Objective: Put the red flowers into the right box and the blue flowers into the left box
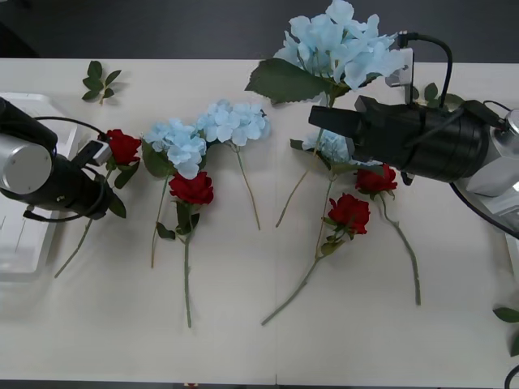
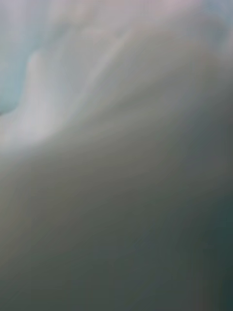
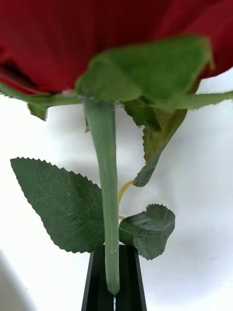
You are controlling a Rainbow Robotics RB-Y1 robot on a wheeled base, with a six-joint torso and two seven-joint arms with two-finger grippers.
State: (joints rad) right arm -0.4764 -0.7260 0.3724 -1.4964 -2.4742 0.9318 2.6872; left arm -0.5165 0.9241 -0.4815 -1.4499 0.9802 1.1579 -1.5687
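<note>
Left gripper (image 3: 115,284) is clamped on a rose (image 1: 123,146) stem near the table's left edge, beside the left box (image 1: 24,243), low enough to keep the head free. The left wrist view confirms this grip. Right gripper (image 1: 324,120) carries a hydrangea (image 1: 340,44) near the far edge; its fingers are closed.

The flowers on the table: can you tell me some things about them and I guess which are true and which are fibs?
1. The left gripper is shut on a red rose stem. True.
2. The right gripper is holding a red rose. False: it is by a lifted blue flower, and the gripper is shut.
3. Two blue flowers lie side by side on the table. True.
4. All the red roses are already in a box. False: three roses lie on the table.
5. A loose leaf sprig lies near the table's far left edge. True.
</note>
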